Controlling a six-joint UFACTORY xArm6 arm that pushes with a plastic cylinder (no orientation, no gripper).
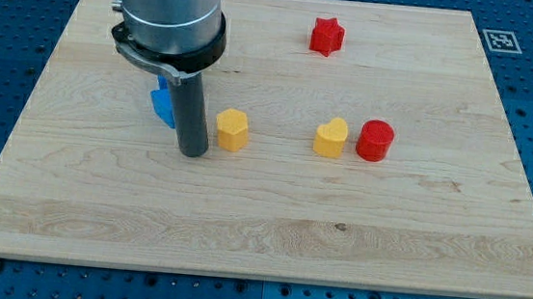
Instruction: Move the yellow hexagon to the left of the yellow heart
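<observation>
The yellow hexagon (231, 129) sits on the wooden board near the middle, a little left of centre. The yellow heart (330, 137) lies to its right, with a clear gap between them. My tip (193, 151) rests on the board just left of the yellow hexagon, close to it; I cannot tell whether they touch. The rod and the arm's grey body rise above it toward the view's top left.
A blue block (163, 104) sits just left of the rod, partly hidden by it. A red cylinder (376, 140) stands right next to the yellow heart. A red star (326, 36) lies near the view's top. The wooden board (258, 246) ends near the view's bottom.
</observation>
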